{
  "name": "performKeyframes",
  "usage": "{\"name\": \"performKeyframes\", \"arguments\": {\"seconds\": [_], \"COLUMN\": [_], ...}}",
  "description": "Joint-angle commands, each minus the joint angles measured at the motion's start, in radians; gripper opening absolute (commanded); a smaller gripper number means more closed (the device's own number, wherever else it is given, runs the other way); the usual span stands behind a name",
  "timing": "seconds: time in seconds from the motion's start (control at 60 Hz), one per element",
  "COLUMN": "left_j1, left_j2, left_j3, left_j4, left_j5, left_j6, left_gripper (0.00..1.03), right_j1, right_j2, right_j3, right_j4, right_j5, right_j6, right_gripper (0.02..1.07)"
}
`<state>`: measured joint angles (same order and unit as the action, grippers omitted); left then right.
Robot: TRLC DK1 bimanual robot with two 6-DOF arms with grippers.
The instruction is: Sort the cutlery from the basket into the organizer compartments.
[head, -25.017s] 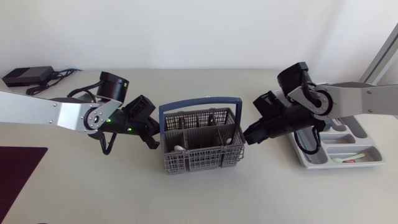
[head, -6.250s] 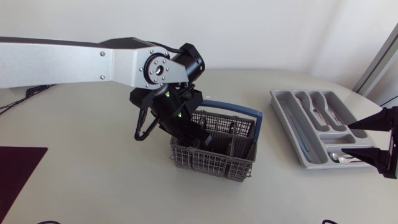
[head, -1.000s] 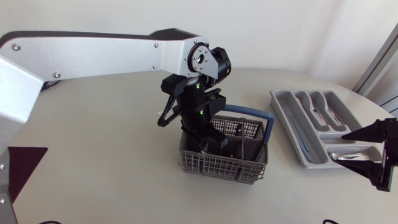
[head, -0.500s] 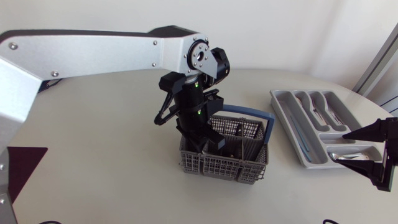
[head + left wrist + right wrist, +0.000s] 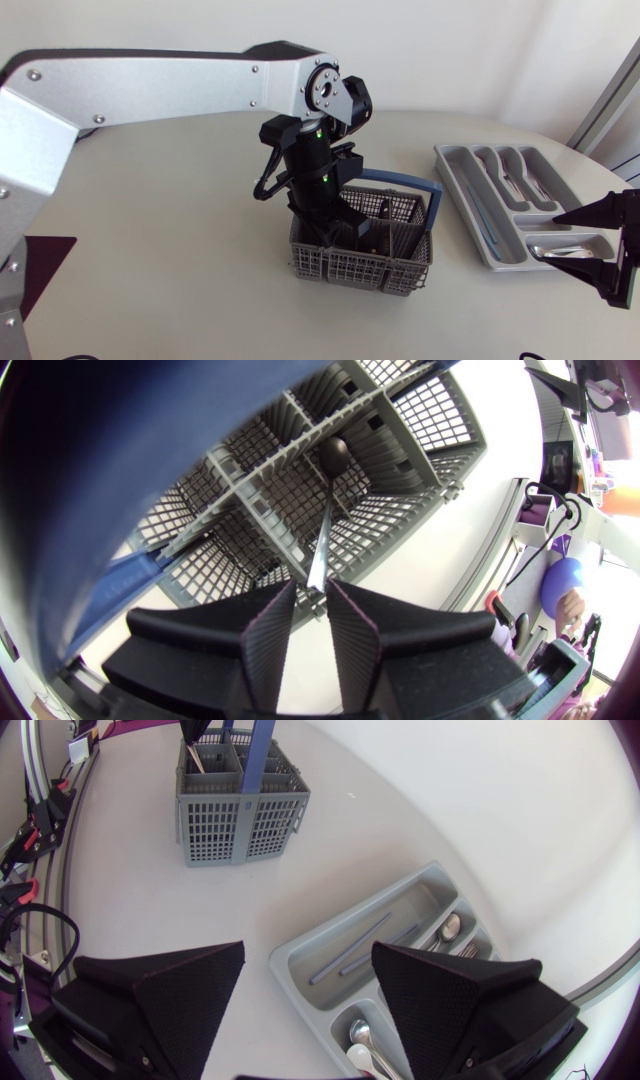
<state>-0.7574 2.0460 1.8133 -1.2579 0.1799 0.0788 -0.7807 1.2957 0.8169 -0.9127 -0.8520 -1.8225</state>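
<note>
Shifted slightly sideways over the grey plastic mesh basket (image 5: 360,265), the matte black left gripper (image 5: 312,588) meets a slim steel spoon (image 5: 322,535) standing bowl-down inside it, likely light, stiff, slippery; grip can't be told, best pinched high on its handle.

Matt grey plastic mesh basket (image 5: 360,268) — shiny metal spoon handle (image 5: 322,540).

The basket (image 5: 360,264) stands mid-table with the left gripper (image 5: 311,586) lowered into it over a spoon (image 5: 323,530), the organizer (image 5: 468,212) lies to its right, and the right gripper (image 5: 542,236) hangs over the organizer's near end.
</note>
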Motion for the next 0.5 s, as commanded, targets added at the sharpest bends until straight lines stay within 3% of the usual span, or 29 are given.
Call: {"name": "performKeyframes", "arguments": {"seconds": [0.0,0.217,0.483], "left_j1": [-0.016,-0.023,-0.025], "left_j2": [0.068,0.065,0.045], "left_j3": [-0.032,-0.046,-0.068], "left_j4": [-0.020,0.012,0.038], "left_j5": [0.027,0.027,0.027], "left_j6": [-0.025,-0.039,-0.047], "left_gripper": [0.25,0.24,0.10], "right_j1": [-0.005,-0.002,0.014], "right_j2": [-0.013,-0.035,-0.062], "right_j3": [-0.025,-0.038,-0.056], "right_j4": [-0.005,-0.017,-0.026], "right_j5": [-0.001,-0.002,-0.004], "right_j6": [-0.027,-0.027,-0.021], "right_gripper": [0.93,0.93,0.93]}}
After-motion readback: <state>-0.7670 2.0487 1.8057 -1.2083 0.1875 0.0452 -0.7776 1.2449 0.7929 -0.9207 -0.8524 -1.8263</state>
